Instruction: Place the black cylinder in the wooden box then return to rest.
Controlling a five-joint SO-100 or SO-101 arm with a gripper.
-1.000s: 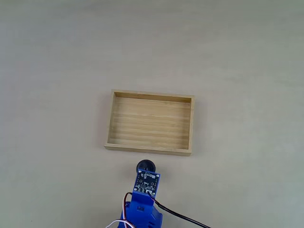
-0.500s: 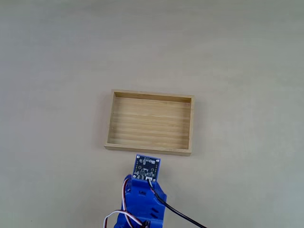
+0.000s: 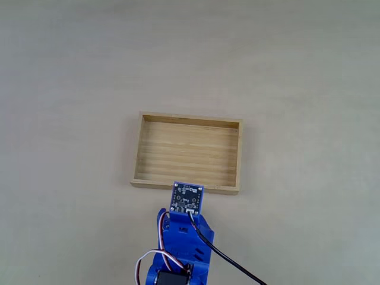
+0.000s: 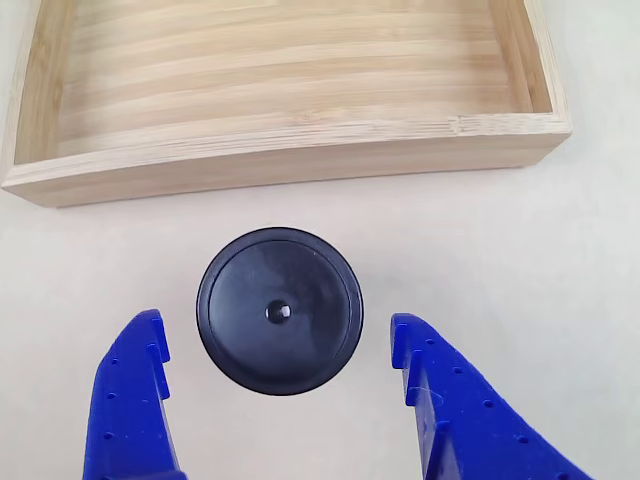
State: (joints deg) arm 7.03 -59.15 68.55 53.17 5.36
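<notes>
- The black cylinder [image 4: 279, 311] stands upright on the desk [image 4: 600, 250], just outside the near long wall of the wooden box [image 4: 290, 160], close to that wall but not touching it.
- The box lies flat on the desk, its striped floor bare; in the fixed view the box [image 3: 187, 153] sits just beyond the arm's circuit board [image 3: 187, 198], which overlaps its near wall.
- The end effector [image 4: 275, 350] is spread wide, one blue finger [image 4: 135, 400] on each side of the cylinder, with clear gaps between both fingers and its round side; nothing is gripped.
- The cylinder looks rigid and small, so it is probably light. Its smooth dark surface may be a little slippery, and its curved side gives the flat fingers only narrow lines of contact.
- The best hold appears to be across the widest part of its side, fingers centred on the dimple line, so it does not squirt forward toward the box wall.
- The box walls are low, so a modest lift should clear them.
- The placing step is not yet done.
</notes>
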